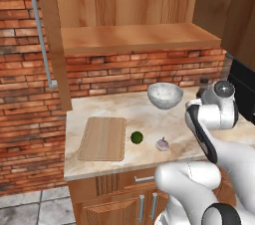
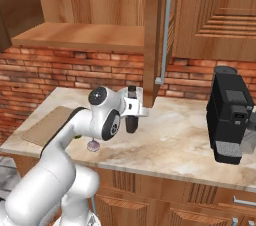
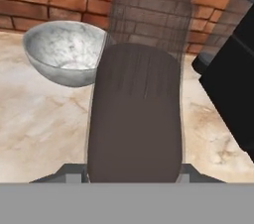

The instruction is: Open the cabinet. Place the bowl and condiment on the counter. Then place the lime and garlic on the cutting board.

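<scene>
The condiment (image 3: 135, 114) stands upright on the counter (image 1: 149, 119), just beside the bowl (image 1: 165, 95) on the side away from the cutting board (image 1: 103, 138); in the hand view its dark body rises between the gripper's fingers, and the gripper (image 2: 132, 112) is clasped around it, the bottle's foot down at the stone. The bowl sits upright on the counter, toward the brick back wall (image 1: 144, 72), well apart from the cutting board. The lime (image 1: 137, 137) lies on the bare counter just beside the cutting board's edge, on the bowl's side of it, not on the wood. The garlic (image 1: 162, 144) rests on the counter near the lime, a little further from the cutting board, also off the board; in the right base view it shows under the arm's wrist. The cutting board lies flat near the counter's end, bare. Above the cutting board the cabinet (image 1: 134, 37) stands open, its doors swung out, the long grey handle (image 1: 42, 37) of one door hanging over the board's side, and its lower shelf bare. A black coffee machine (image 2: 231, 115) stands on the counter beyond the bowl, far from the cutting board
</scene>
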Motion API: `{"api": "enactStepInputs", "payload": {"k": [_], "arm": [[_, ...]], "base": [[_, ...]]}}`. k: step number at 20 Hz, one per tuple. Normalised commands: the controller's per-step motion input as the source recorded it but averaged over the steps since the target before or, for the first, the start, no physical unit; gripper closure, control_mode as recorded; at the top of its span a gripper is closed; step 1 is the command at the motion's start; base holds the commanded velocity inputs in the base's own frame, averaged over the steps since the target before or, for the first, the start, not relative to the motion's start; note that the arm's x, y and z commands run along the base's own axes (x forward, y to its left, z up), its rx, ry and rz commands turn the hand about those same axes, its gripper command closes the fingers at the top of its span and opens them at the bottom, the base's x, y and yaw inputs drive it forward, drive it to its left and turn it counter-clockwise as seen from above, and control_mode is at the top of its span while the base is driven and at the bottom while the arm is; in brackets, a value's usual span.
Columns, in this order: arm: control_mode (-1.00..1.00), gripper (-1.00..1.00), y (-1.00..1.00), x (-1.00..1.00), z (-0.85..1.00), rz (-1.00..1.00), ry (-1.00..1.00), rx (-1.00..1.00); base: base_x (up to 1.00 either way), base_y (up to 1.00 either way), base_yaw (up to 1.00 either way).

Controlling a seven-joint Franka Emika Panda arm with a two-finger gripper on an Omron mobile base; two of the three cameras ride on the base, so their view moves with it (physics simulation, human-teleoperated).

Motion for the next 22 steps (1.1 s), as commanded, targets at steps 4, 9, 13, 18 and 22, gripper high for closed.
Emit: {"api": "enactStepInputs", "payload": {"k": [4, 9, 13, 18, 22], "arm": [[-1.0, 1.0, -0.45, 0.16, -0.41, 0.05, 0.0, 0.0], [-1.0, 1.0, -0.27, 0.31, -0.42, 0.01, 0.0, 0.0], [-1.0, 1.0, -0.15, 0.28, -0.39, 0.0, 0.0, 0.0], [-1.0, 1.0, -0.11, 0.31, -0.37, 0.0, 0.0, 0.0], [-1.0, 1.0, -0.08, 0.21, -0.24, 0.0, 0.0, 0.0]], "base": [[0.0, 0.0, 0.0], [0.0, 0.0, 0.0], [0.0, 0.0, 0.0], [0.0, 0.0, 0.0], [0.0, 0.0, 0.0]]}}
